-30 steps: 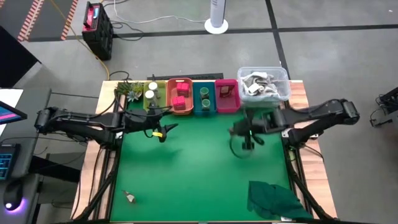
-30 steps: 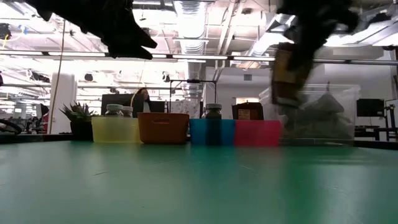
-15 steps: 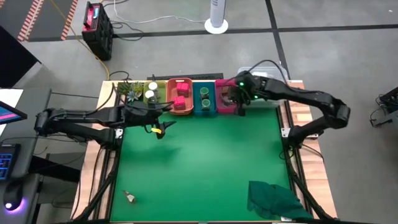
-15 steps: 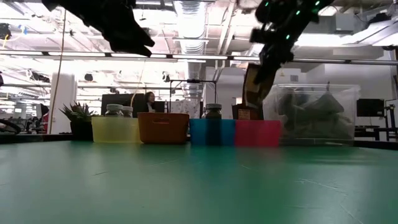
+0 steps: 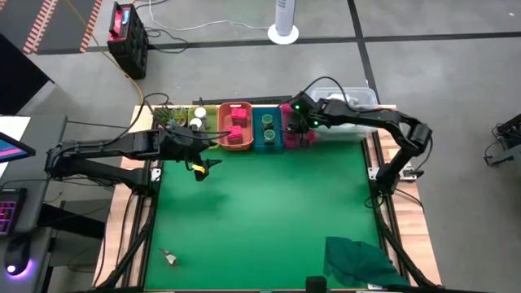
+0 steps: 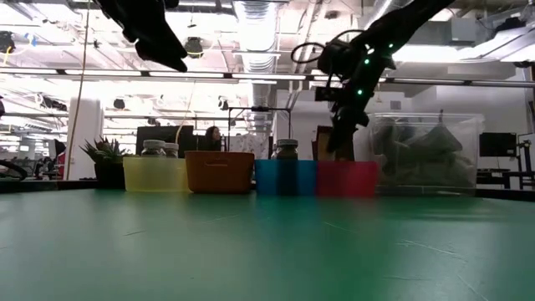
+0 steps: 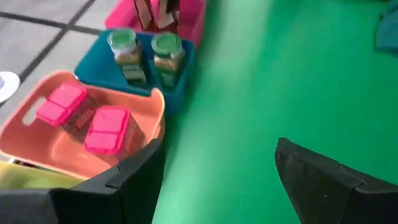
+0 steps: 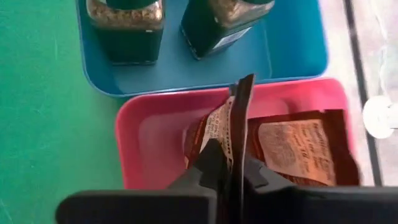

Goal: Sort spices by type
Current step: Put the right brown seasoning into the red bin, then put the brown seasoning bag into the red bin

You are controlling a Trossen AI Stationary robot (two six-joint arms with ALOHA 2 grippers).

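My right gripper (image 5: pixel 303 128) is shut on a dark brownish sachet (image 8: pixel 238 118) over the pink tray (image 5: pixel 296 140) at the table's far edge. A second sachet (image 8: pixel 301 146) stands leaning in that tray. Two green-lidded jars (image 7: pixel 144 45) stand in the blue tray (image 5: pixel 266 143). Pink-red cube packets (image 7: pixel 87 117) lie in the orange tray (image 5: pixel 236 145). White-capped jars (image 5: pixel 197 122) stand in the yellow tray. My left gripper (image 5: pixel 200 168) hangs open above the table, near the orange tray, touching nothing. My right gripper pinches the dark sachet between its two fingers (image 8: pixel 211 163), coming from above and pointing down. The sachet shows edge-on and stands upright below the fingers. Its lower end (image 6: pixel 338 144) dips behind the pink tray's rim; whether it touches the tray floor, I cannot tell.
A clear bin (image 5: pixel 355 101) of grey items stands right of the pink tray, and a small plant (image 5: pixel 165 116) left of the yellow one. A crumpled dark green cloth (image 5: pixel 358 259) lies at the near right corner. A small object (image 5: pixel 169 259) lies near left.
My right gripper has carried the sachet from above the right middle of the table toward the far edge and lowered it over the pink tray, staying shut. My left gripper has drifted slightly left and stays open.
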